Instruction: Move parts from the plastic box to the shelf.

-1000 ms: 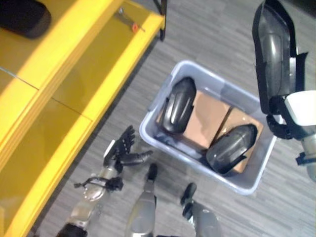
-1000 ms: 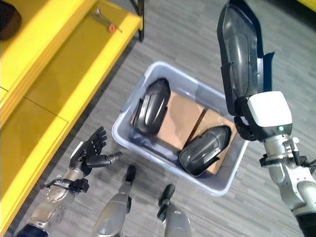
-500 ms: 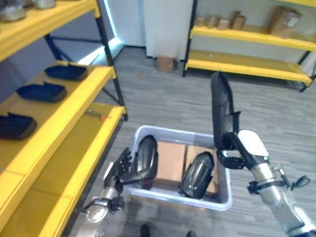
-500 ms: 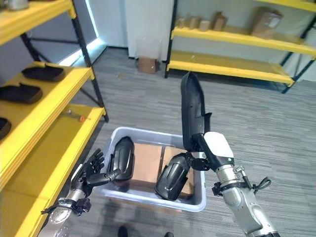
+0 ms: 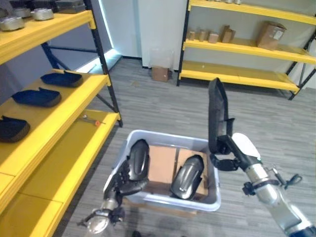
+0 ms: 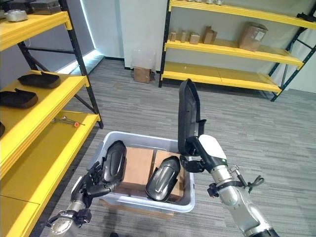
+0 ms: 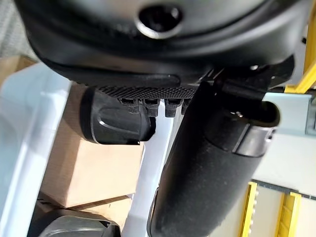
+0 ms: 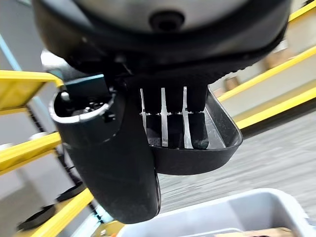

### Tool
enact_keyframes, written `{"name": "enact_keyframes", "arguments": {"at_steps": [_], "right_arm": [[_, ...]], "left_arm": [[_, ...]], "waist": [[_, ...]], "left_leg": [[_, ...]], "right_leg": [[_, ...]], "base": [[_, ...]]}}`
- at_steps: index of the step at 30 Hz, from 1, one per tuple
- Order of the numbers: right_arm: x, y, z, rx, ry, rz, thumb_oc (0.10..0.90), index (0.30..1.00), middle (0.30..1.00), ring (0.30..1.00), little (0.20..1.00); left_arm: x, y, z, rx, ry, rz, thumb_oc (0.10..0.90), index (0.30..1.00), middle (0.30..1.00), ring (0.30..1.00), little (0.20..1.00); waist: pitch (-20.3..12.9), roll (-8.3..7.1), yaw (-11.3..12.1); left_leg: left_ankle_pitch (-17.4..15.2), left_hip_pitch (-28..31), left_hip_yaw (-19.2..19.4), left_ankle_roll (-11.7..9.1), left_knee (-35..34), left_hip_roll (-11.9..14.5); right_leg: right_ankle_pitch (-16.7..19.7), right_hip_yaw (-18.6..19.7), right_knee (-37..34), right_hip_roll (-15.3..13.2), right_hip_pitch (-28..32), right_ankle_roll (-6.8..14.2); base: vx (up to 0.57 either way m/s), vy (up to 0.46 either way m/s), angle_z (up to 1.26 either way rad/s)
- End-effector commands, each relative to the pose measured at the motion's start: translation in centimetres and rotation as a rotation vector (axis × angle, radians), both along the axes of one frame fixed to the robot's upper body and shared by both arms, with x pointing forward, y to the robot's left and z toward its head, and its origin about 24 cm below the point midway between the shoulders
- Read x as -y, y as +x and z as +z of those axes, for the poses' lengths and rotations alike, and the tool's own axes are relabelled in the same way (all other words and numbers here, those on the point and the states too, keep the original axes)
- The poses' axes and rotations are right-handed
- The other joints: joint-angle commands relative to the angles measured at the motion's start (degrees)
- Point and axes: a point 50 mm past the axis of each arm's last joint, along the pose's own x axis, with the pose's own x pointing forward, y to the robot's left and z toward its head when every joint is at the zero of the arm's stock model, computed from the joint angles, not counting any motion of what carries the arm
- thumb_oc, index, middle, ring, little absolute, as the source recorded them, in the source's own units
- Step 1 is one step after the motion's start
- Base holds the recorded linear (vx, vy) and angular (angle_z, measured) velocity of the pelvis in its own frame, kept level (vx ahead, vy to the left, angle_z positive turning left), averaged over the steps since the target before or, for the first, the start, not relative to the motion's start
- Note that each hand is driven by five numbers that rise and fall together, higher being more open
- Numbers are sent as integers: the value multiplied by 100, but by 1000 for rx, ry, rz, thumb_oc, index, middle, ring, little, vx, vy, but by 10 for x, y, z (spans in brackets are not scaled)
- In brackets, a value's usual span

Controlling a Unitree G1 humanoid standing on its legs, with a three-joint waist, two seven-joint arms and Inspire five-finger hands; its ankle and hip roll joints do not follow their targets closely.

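Grey wood-grain flooring (image 6: 276, 143) runs between rows of yellow metal shelving with black uprights. Nearest, the left hand (image 6: 95, 181) hovers by the near left corner of the pale grey translucent plastic box (image 6: 143, 202), its fingers spread and relaxed, holding nothing. Inside the box two glossy black curved moulded parts lie on brown cardboard (image 6: 138, 165): the left black part (image 6: 113, 160) leans against the left wall, the right black part (image 6: 162, 183) sits near the middle. The right hand (image 5: 228, 153), with its white back-of-hand cover, has its fingers curled round the lower end of a long black curved shell part (image 6: 187, 116), held upright above the box's right side. Left of the box, the yellow shelf (image 6: 47, 148) carries dark blue tray-like parts (image 5: 37, 97) on its middle level.
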Motion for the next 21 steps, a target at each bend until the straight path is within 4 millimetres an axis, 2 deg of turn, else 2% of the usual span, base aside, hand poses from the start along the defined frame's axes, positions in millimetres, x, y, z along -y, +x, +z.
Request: {"name": "enact_keyframes", "arguments": {"at_steps": [1,2,4,5,6,7,12,14,15,17,18,19,20,21], "right_arm": [[-7,28,80,364,73,74,400,300,300,300,300],[-5,27,82,380,74,61,400,300,300,300,300],[-3,26,85,406,65,43,400,300,300,300,300],[-1,25,84,419,73,16,400,300,300,300,300],[-1,25,84,419,73,16,400,300,300,300,300],[0,23,81,419,83,5,400,300,300,300,300],[12,13,72,406,85,-66,400,300,300,300,300],[17,9,69,398,83,-92,400,300,300,300,300],[20,7,65,388,89,-109,400,300,300,300,300],[21,6,64,383,92,-121,400,300,300,300,300],[23,6,62,377,101,-132,400,300,300,300,300],[20,6,55,347,120,-132,400,300,300,300,300],[18,7,53,337,121,-127,400,300,300,300,300],[17,7,53,337,121,-127,400,300,300,300,300]], "left_arm": [[5,44,41,245,13,-34,900,1000,1000,1000,1000],[10,51,48,276,7,-45,900,1000,1000,1000,1000],[15,59,55,312,-5,-55,900,1000,1000,1000,1000],[19,62,59,334,-20,-59,900,1000,1000,1000,1000],[19,62,59,334,-20,-59,900,1000,1000,1000,1000],[21,64,61,346,-27,-62,900,1000,1000,1000,1000],[25,69,68,376,-36,-76,900,1000,1000,1000,1000],[25,70,68,377,-31,-83,900,1000,1000,1000,1000],[25,70,68,376,-24,-90,900,1000,1000,1000,1000],[25,71,70,380,-13,-95,900,1000,1000,1000,1000],[22,72,71,386,2,-97,900,1000,1000,1000,1000],[15,73,76,403,42,-91,900,1000,1000,1000,1000],[12,72,78,410,48,-82,900,1000,1000,1000,1000],[12,72,78,410,49,-82,900,1000,1000,1000,1000]], "waist": [[17,-64,108],[104,-69,46],[150,-108,-65],[144,-111,-106],[143,-110,-108],[132,-107,-129],[67,28,-288],[11,79,-337],[-31,87,-309],[-47,58,-301],[-60,29,-285],[-96,-90,-148],[-101,-155,-81],[-104,-165,-88]], "left_leg": [[755,-22,41,-370,-21,605],[879,-226,274,-339,71,646],[779,-315,804,-282,409,795],[599,-279,990,-293,681,894],[597,-282,986,-293,684,894],[410,-186,967,-384,855,924],[368,134,1499,-498,784,1122],[253,222,1661,-438,461,999],[92,258,1675,-366,335,869],[33,289,1631,-306,259,752],[4,281,1614,-277,215,691],[-179,227,1496,-128,181,374],[-272,183,1463,-58,212,227],[-278,179,1460,-49,215,213]], "right_leg": [[-459,-143,488,-294,-281,229],[-461,-382,534,-395,-318,186],[-493,-647,596,-537,-381,141],[-479,-843,581,-622,-393,145],[-479,-845,581,-622,-392,145],[-537,-856,574,-675,-314,203],[-546,-1407,692,-968,-233,294],[-495,-1589,764,-1115,-171,399],[-486,-1683,884,-1261,-141,449],[-460,-1726,932,-1375,-101,509],[-423,-1772,950,-1449,-72,545],[-254,-1910,924,-1718,54,708],[-114,-1958,882,-1849,96,810],[-102,-1964,873,-1861,100,821]], "base": [[-182,-58,78],[-185,-32,93],[-128,-11,143],[-62,0,171],[29,24,123],[48,47,66],[2,143,66],[87,262,89],[125,331,95],[79,207,87],[139,340,80],[188,447,69],[165,389,67],[70,180,52]]}}
